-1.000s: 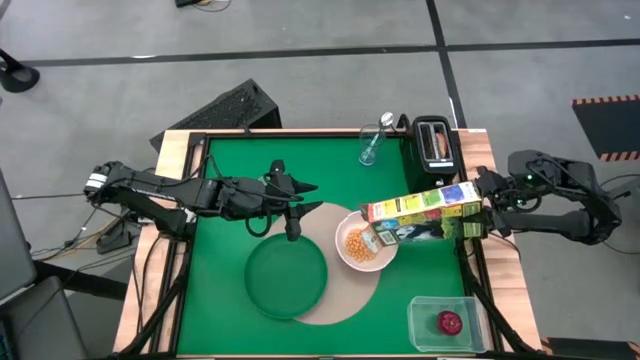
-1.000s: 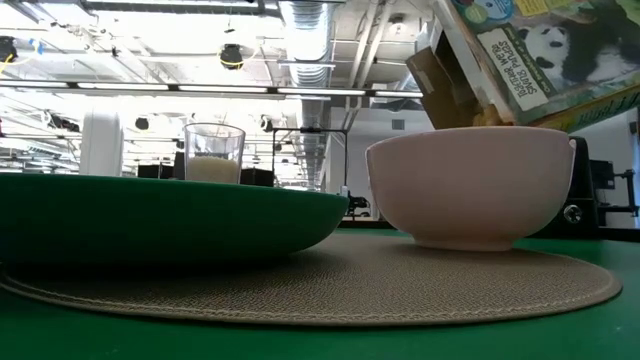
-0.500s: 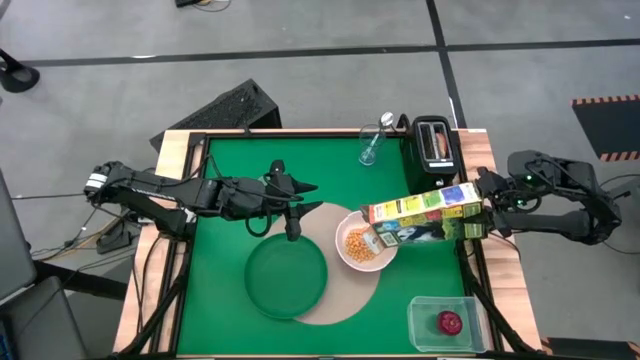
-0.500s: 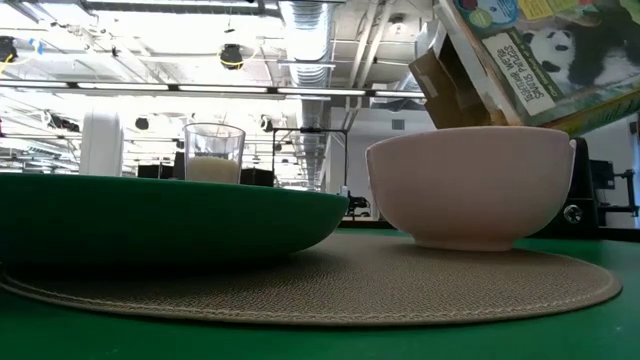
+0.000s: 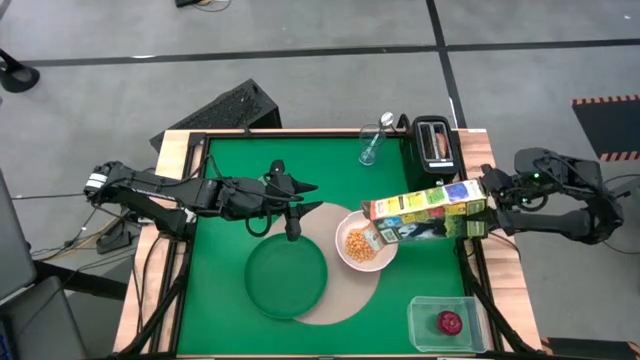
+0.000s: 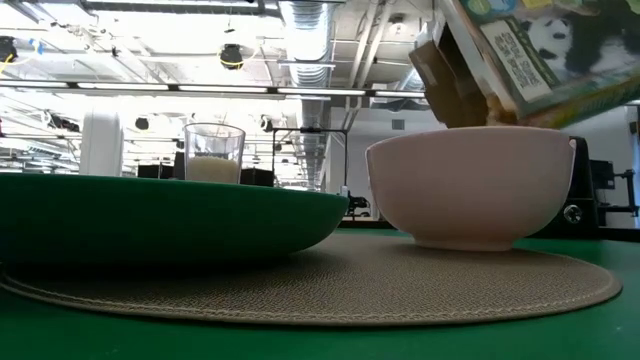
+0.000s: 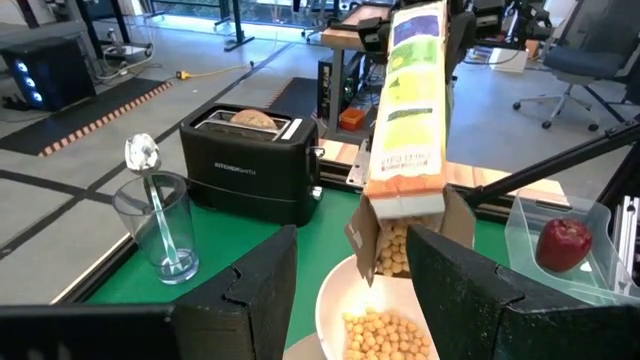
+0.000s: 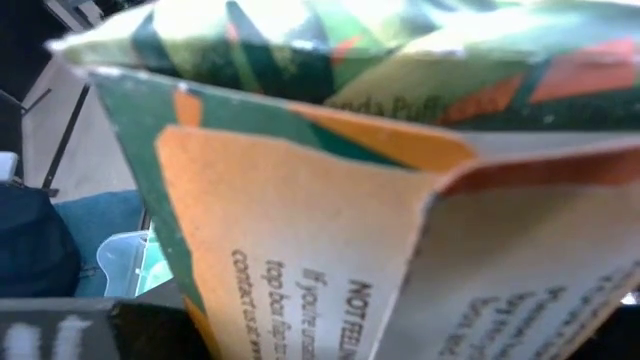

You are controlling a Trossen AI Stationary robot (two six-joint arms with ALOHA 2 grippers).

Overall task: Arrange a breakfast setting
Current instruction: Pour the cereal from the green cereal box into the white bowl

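Dark left arm reaching in from the table's left edge, left gripper [image 5: 291, 228] hovering at the far-left rim of the round beige placemat [image 5: 350, 305], fingers [image 7: 455, 280] parted and empty. Dark green plate [image 5: 286, 279] on the mat's left half. White bowl [image 5: 364, 243] on its right half, holding yellow puffs. Green-yellow cereal box [image 5: 425, 212] tipped on its side above the bowl, open flaps down over it, puffs at the mouth. Right gripper [image 5: 488, 212] clamped on the box's far end at the table's right edge, probably across the base. Clear glass [image 5: 372, 145] with the metal spoon [image 7: 150, 195] standing in it, at the back edge beside a black toaster [image 5: 435, 142]. Red apple [image 5: 450, 322] in a clear tub [image 5: 470, 332] at the front right corner.
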